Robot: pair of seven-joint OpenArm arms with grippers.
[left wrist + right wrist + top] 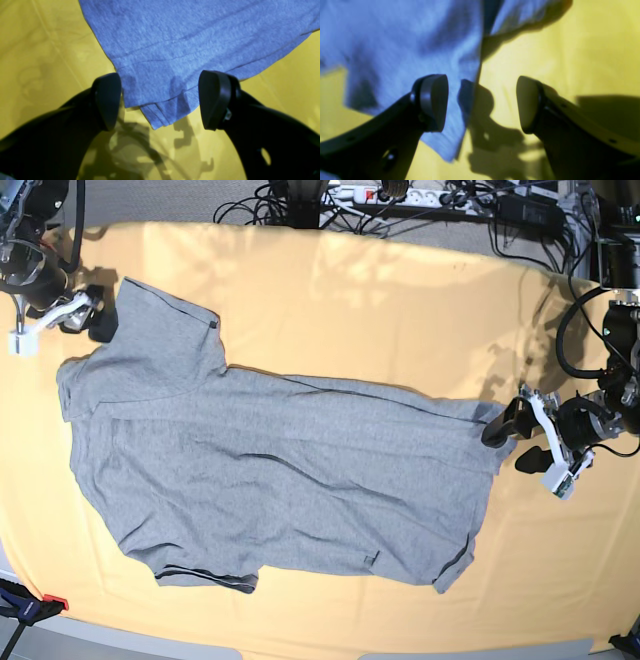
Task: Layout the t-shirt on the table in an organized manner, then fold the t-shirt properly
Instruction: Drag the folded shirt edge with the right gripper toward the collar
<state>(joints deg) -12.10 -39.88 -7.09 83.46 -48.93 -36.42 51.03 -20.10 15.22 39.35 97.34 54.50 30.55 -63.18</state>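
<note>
T-shirt [270,480] lies spread on the surface [400,310], grey heather knit, plain side up, no lettering showing; long axis runs across the base view, sleeves and shoulders toward that view's left, hem toward its right. Some diagonal creases remain; one sleeve at the far-left corner, the other at the near edge. Left tool [523,442] sits at the hem end, spread wide; in its wrist view a layered hem corner [160,110] pokes between the tips, nothing pinched. Right tool [85,315] is at the far sleeve [160,330], tips apart and empty, a cloth edge between them in its wrist view. Judgement: layout nearly done, and each arm is nearest its own end for a smoothing tug along the long axis. Surface cloth is pale yellow-orange, faintly creased.
</note>
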